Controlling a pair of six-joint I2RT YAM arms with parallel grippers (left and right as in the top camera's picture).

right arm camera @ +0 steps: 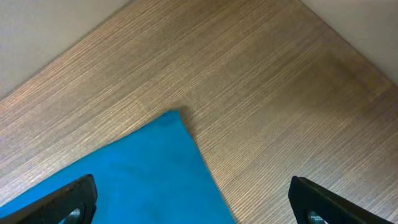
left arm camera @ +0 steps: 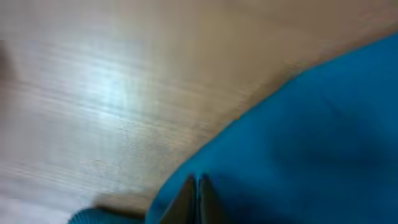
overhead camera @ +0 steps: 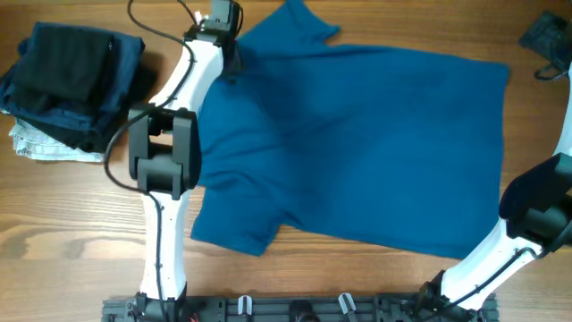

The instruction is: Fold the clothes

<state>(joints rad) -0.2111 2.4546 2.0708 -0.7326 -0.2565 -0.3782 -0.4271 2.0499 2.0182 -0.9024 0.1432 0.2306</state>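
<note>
- left gripper (left arm camera: 196, 198) is pinching the edge of the blue t-shirt (overhead camera: 357, 143), jaws closed.
- right gripper (right arm camera: 194, 206) is hovering wide open above a shirt corner on the table (right arm camera: 267, 93).

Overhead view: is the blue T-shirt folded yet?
No, the blue T-shirt lies spread open across the table with both sleeves out.

Left arm (overhead camera: 170, 170) stretched forward from its base, wrist at the far end. Left gripper (left arm camera: 196, 198) closed, fingertips pressed together with no gap. Right arm (overhead camera: 533, 210) folded at the elbow on the right side. Right gripper (right arm camera: 194, 202) pointing down, jaws spread wide.
</note>
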